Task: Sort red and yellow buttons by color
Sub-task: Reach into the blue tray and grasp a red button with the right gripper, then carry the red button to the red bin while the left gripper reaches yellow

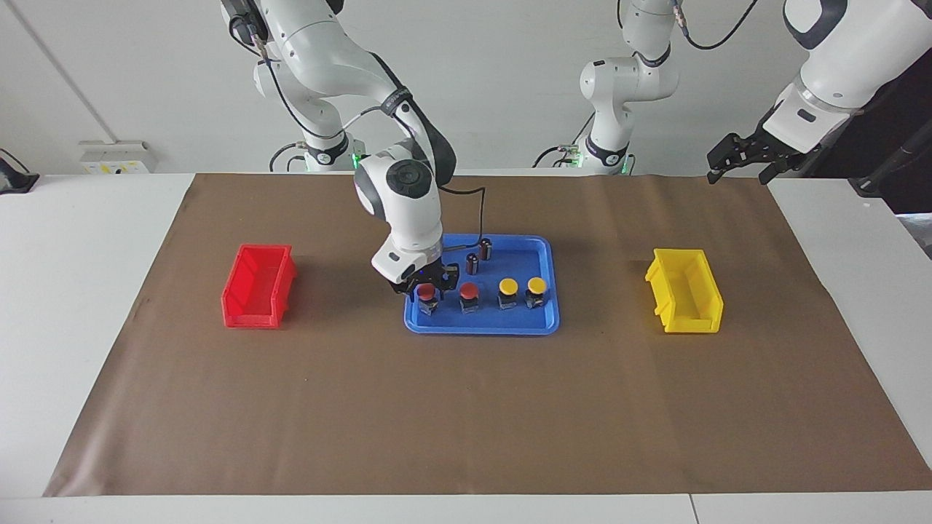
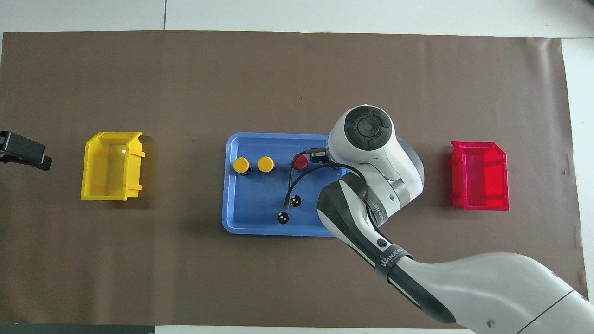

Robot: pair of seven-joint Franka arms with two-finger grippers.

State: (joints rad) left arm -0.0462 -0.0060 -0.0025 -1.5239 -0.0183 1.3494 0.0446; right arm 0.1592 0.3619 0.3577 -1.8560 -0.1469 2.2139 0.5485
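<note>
Four buttons stand in a row in a blue tray [image 1: 480,327]: two red buttons [image 1: 427,293] [image 1: 469,292] toward the right arm's end, two yellow buttons [image 1: 507,286] [image 1: 536,285] toward the left arm's end. My right gripper [image 1: 427,286] is down in the tray, open, with a finger on each side of the end red button. In the overhead view the right wrist hides that button; the other red button [image 2: 301,161] and both yellow buttons [image 2: 241,164] [image 2: 266,164] show. My left gripper [image 1: 735,166] waits, open and empty, raised at the left arm's end of the table.
A red bin [image 1: 258,285] sits on the brown mat toward the right arm's end, a yellow bin [image 1: 684,291] toward the left arm's end. Two dark cylinders [image 1: 485,249] [image 1: 472,263] stand in the tray, nearer the robots than the buttons.
</note>
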